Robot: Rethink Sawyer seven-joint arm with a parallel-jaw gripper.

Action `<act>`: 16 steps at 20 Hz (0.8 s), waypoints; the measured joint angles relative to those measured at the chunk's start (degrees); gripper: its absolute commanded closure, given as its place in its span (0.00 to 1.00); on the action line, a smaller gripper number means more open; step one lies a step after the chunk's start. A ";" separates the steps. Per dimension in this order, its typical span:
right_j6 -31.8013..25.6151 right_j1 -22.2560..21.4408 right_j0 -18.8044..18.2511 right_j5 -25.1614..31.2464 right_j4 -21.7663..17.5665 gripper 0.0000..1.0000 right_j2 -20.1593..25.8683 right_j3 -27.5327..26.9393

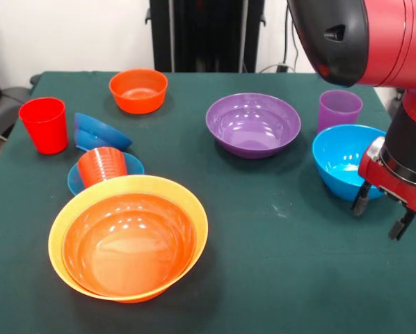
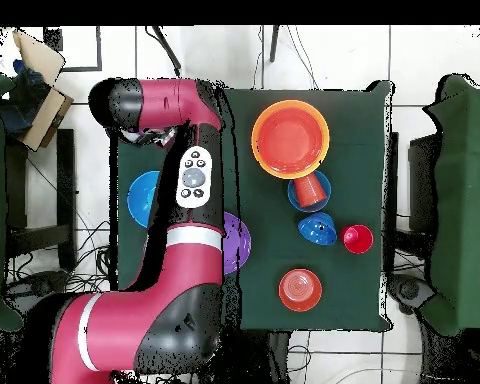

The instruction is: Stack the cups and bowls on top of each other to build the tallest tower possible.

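The big yellow-orange bowl [image 1: 124, 182] sits near the front with the red-orange bowl [image 1: 128, 243] nested inside; both show in the overhead view [image 2: 290, 138]. Behind it the orange-red cup [image 1: 102, 167] lies tilted in the small light blue bowl [image 1: 74, 179]. The dark blue bowl [image 1: 100, 132] rests tipped beside the upright red cup [image 1: 44, 124]. The small orange bowl [image 1: 138, 90], purple bowl [image 1: 253, 124], purple cup [image 1: 340, 109] and large light blue bowl [image 1: 344, 158] stand apart. My gripper [image 1: 382, 212] is open and empty, low beside the large light blue bowl.
The arm [image 2: 189, 200] covers part of the purple bowl [image 2: 241, 243] in the overhead view. The green tablecloth's edges [image 1: 27, 90] lie close to the red cup and the light blue bowl. Other tables stand on either side of the table.
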 measured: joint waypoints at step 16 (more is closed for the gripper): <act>0.00 -0.35 0.03 -0.01 -0.45 0.00 -1.04 -0.09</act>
